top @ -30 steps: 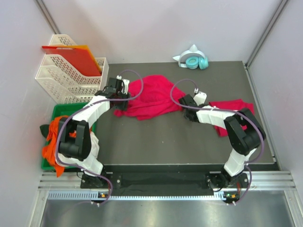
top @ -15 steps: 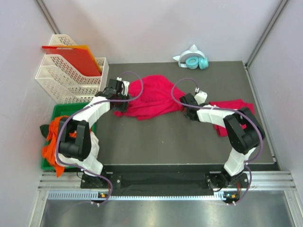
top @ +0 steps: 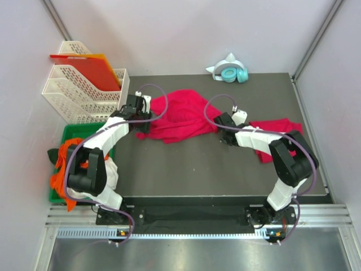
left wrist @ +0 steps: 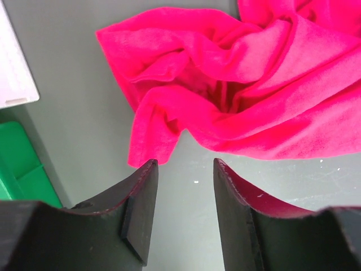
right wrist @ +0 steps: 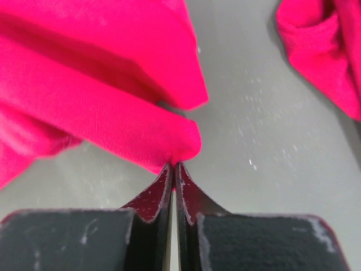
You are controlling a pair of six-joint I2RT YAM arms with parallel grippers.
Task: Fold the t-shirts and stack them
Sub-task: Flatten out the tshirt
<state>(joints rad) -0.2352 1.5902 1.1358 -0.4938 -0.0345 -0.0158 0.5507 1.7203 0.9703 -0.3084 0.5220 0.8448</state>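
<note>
A crumpled crimson-pink t-shirt (top: 180, 116) lies at the back middle of the dark table. A second t-shirt (top: 277, 131) lies at the right, partly under my right arm. My right gripper (top: 221, 132) is at the first shirt's right edge; in the right wrist view its jaws (right wrist: 173, 165) are pressed together, pinching a rolled fold of that t-shirt (right wrist: 96, 107). The second t-shirt (right wrist: 324, 51) shows at the upper right there. My left gripper (top: 142, 125) is at the first shirt's left edge. It stands open (left wrist: 183, 165) over bare table, a corner of the t-shirt (left wrist: 148, 138) just ahead of its left fingertip.
White mesh file trays (top: 79, 93) holding red-orange sheets (top: 93, 68) stand at the back left. A green bin (top: 72, 134) with orange cloth (top: 61, 169) sits left of the table. Teal headphones (top: 232, 73) lie at the back edge. The green bin's corner (left wrist: 22, 175) is close to my left gripper.
My right gripper has shut, closing on the fold at the shirt's right edge. My left gripper has stayed open and shifted slightly by the shirt's left corner.
</note>
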